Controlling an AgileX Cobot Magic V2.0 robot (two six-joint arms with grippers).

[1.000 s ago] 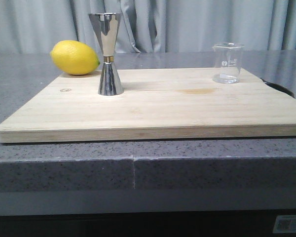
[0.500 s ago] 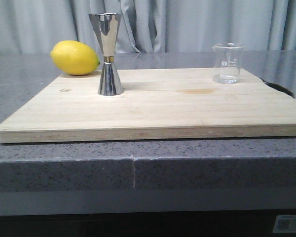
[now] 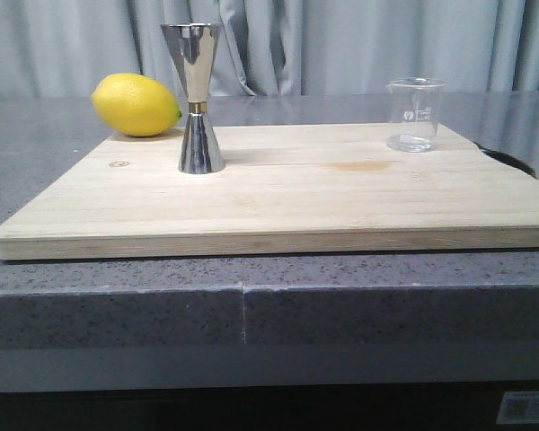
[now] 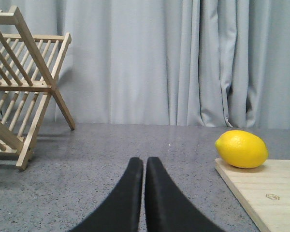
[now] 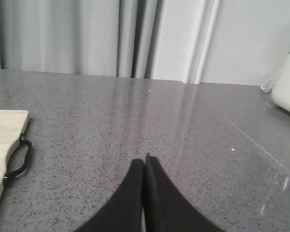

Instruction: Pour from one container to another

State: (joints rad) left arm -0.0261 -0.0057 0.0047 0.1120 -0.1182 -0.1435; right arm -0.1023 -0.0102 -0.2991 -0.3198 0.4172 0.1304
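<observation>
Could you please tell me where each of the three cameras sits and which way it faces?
Front view: low, facing forward over the pale wooden cutting board with steel hourglass jigger, clear glass beaker; no robot body shows.
Left wrist view: on the left gripper, jaws shut, facing the wooden slatted drying rack.
Right wrist view: on the right gripper, jaws shut, facing grey counter.
Shared: front and left wrist views both show the yellow lemon.

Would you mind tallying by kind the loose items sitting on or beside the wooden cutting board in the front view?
Lemon: 1, on the board's far left corner
Steel jigger: 1, upright on the cutting board
Glass beaker: 1, upright on the board, far right
Total: 3
</observation>
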